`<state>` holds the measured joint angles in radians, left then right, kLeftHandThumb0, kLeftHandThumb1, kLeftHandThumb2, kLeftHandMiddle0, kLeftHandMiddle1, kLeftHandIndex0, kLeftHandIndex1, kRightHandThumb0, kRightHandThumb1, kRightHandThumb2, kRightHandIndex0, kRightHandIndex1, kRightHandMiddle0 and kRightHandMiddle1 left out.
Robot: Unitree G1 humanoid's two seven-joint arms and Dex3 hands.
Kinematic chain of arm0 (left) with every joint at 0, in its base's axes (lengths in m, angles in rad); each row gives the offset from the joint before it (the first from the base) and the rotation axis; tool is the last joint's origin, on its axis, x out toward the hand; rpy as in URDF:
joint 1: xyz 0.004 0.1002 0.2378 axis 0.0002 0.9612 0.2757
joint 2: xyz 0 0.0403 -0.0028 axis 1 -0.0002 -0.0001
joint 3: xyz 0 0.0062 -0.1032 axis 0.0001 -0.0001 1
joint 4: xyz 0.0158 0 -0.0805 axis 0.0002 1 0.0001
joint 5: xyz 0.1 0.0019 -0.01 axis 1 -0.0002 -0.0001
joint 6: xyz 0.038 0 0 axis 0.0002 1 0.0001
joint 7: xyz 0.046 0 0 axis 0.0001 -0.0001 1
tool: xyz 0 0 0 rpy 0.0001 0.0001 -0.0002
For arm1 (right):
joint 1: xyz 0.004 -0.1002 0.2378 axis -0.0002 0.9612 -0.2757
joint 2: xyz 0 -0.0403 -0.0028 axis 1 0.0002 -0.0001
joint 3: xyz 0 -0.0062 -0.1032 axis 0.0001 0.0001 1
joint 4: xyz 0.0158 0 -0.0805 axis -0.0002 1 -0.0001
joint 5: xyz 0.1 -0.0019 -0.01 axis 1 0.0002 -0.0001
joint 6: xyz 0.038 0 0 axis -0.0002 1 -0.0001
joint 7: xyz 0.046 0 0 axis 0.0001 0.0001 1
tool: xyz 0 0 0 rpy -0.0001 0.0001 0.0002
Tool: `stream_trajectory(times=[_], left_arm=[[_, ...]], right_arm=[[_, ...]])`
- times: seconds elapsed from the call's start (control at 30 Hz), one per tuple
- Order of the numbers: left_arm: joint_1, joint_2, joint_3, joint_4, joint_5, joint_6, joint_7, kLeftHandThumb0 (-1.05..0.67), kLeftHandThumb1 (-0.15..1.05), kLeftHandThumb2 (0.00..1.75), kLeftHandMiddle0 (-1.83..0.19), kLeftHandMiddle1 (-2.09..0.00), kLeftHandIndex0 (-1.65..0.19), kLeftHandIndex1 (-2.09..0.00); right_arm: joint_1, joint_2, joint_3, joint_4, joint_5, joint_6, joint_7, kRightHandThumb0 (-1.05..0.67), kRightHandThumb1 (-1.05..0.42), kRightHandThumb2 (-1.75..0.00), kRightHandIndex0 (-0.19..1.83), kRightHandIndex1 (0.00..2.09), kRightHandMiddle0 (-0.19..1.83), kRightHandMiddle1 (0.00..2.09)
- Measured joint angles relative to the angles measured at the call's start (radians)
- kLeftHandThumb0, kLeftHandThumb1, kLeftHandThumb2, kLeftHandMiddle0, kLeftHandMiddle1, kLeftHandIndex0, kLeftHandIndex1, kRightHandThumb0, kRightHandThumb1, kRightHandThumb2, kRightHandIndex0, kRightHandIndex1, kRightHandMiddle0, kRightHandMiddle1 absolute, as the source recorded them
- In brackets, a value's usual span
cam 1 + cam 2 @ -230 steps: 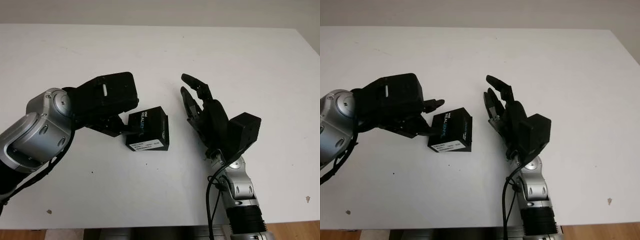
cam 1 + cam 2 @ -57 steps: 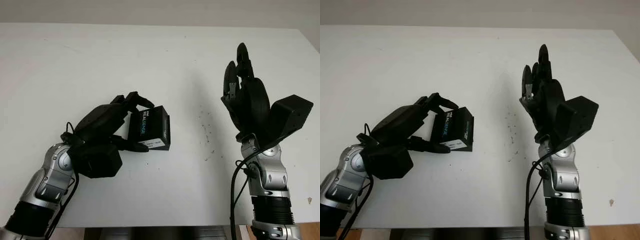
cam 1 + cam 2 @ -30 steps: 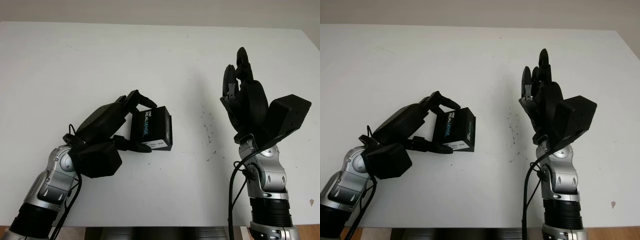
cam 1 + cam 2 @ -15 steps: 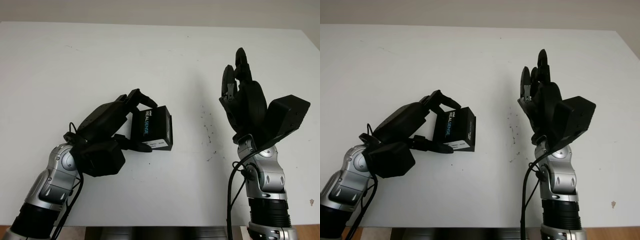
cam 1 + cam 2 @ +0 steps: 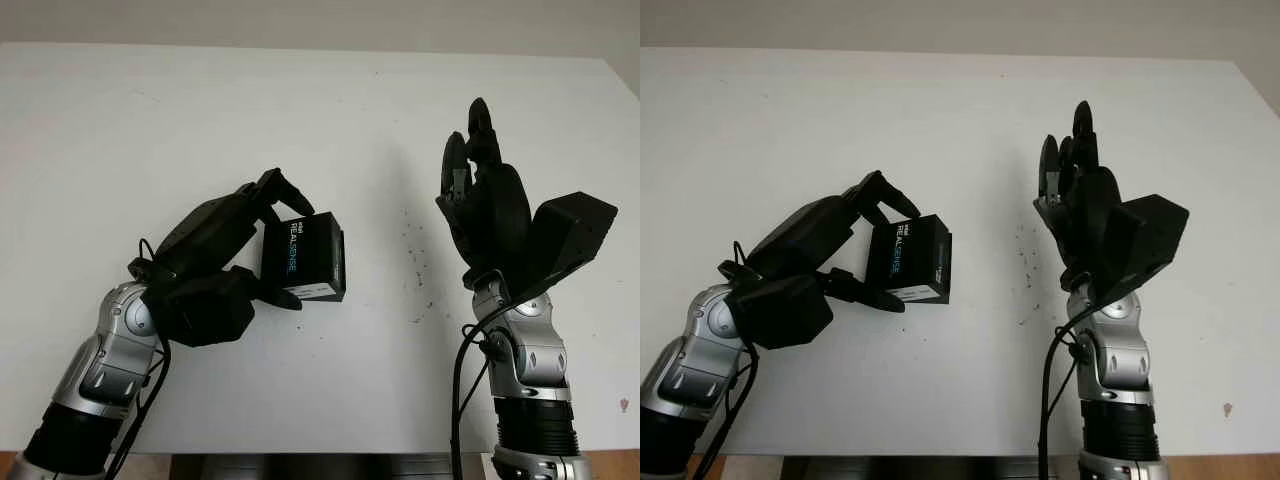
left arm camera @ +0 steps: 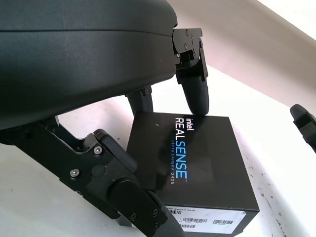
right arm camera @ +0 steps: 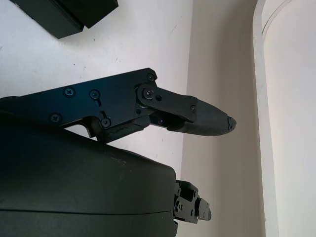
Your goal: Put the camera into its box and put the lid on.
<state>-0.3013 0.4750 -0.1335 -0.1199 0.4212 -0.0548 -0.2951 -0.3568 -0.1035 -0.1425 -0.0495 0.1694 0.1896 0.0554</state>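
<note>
Bracketing black box (image 5: 304,260) on white desk (image 5: 330,120): left hand (image 5: 215,265) fingers touching opposite sides, lid already on, likely steadying it. Right hand (image 5: 485,205) open, raised well apart.

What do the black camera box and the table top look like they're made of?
The box looks like matte black printed cardboard: sharp folded edges, printed lettering on the lid, a white barcode sticker on its side. The left hand has its fingers around it. The table seems a smooth white laminate or painted board, with an even low sheen and small dark specks; the exact material is unclear. The right hand is open above it.
</note>
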Motion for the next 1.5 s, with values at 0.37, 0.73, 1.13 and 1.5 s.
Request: stream_trajectory(times=[0.37,0.73,1.13,1.5], left_arm=[[-0.031,0.0,0.006,-0.048,-0.019,0.039,-0.041,-0.17,1.03,0.05,-0.2,-1.9,-0.08,-1.67],[-0.069,0.0,0.009,-0.097,-0.039,0.114,-0.099,-0.17,1.02,0.05,-0.26,-1.89,-0.11,-1.68],[-0.089,-0.003,0.003,-0.121,-0.038,0.137,-0.115,-0.17,1.02,0.05,-0.27,-1.84,-0.12,-1.67],[-0.088,-0.003,0.002,-0.122,-0.031,0.15,-0.115,-0.16,1.02,0.05,-0.24,-1.85,-0.1,-1.67]], right_arm=[[0.0,0.001,0.004,0.005,-0.003,-0.001,-0.002,-0.57,-1.05,-0.66,-0.15,0.06,-0.13,0.06],[0.0,0.012,0.013,0.015,-0.002,-0.013,-0.001,-0.57,-1.05,-0.65,-0.15,0.06,-0.12,0.06],[0.0,0.017,0.013,0.051,0.0,-0.064,0.008,-0.59,-1.05,-0.62,-0.14,0.06,-0.11,0.06],[0.0,0.018,0.013,0.052,0.005,-0.064,0.009,-0.58,-1.05,-0.62,-0.14,0.06,-0.11,0.06]])
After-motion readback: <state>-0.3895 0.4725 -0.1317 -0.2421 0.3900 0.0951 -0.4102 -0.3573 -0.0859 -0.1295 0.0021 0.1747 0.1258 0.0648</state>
